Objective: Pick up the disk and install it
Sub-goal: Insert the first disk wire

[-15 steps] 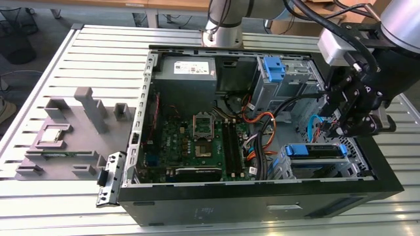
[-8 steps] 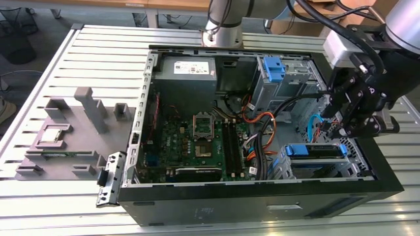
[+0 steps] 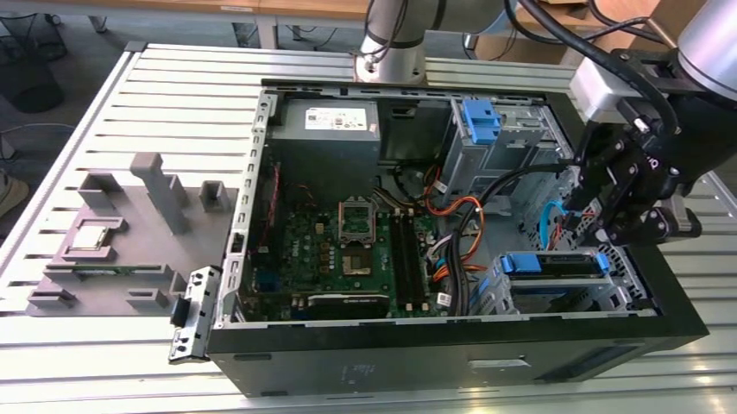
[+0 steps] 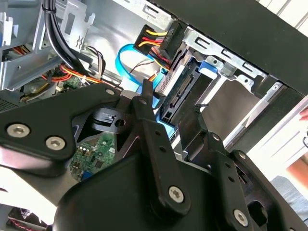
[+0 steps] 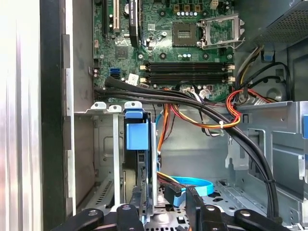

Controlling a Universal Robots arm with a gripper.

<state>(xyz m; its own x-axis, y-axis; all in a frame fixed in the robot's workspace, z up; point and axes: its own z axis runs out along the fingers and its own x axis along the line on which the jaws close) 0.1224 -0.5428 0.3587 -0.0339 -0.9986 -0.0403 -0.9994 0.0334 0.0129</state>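
— The jaws: can their state be made out?

— They are part open. The gripper [image 4: 173,100] is seen close over the disk [image 4: 179,79] in the second wrist view.

— Where is the disk placed?

— It is stood on edge in the drive cage [image 3: 631,289], in a corner of the open computer case [image 3: 461,341] that lies on the desk [image 3: 173,78], at the exterior view's right. Its blue carrier is turned uppermost.

— How much is judged done?

— The pick-up is judged finished and the disk slotted in. Whether it is fully seated, or any of the cables [image 5: 192,103] plugged into it, cannot be confirmed.
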